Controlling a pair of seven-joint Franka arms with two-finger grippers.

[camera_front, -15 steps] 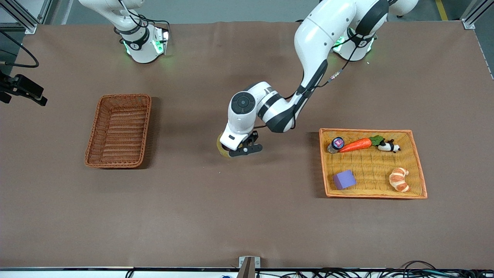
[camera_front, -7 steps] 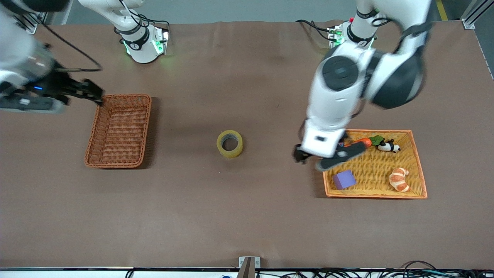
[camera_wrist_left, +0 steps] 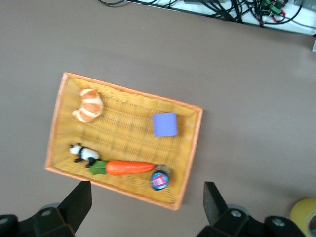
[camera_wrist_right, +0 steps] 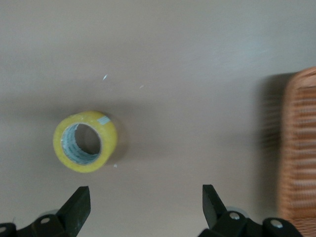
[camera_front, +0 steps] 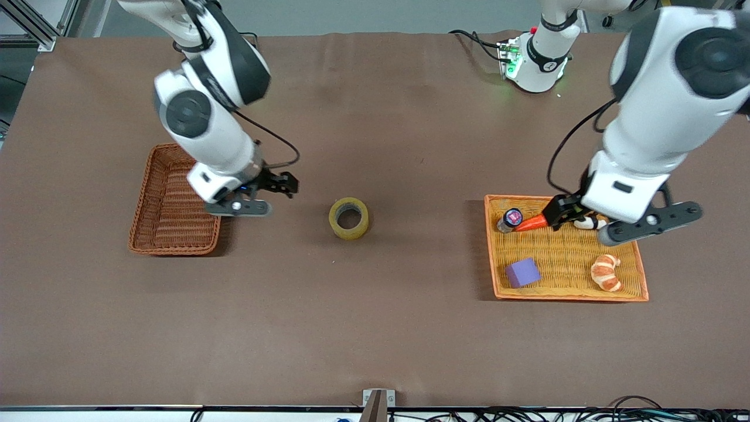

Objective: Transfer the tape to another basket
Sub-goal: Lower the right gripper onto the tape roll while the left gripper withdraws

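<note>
Now my right gripper (camera_front: 275, 190) spread open over bare table between the basket (camera_front: 176, 202) and the tape (camera_front: 349, 218), tape lying flat mid-table, my left gripper (camera_front: 621, 220) open above the orange tray (camera_front: 636, 258).

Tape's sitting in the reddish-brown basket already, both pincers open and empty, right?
Not in the basket. The front view shows the tape on the bare table between the reddish-brown basket and the orange basket. Left pincer and right pincer are open and empty.

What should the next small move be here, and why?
Probably the right gripper should shift over the tape and descend: its fingers are open and empty, and the tape lies free on the table between the baskets. The left gripper, open, hovers over the orange basket.
</note>
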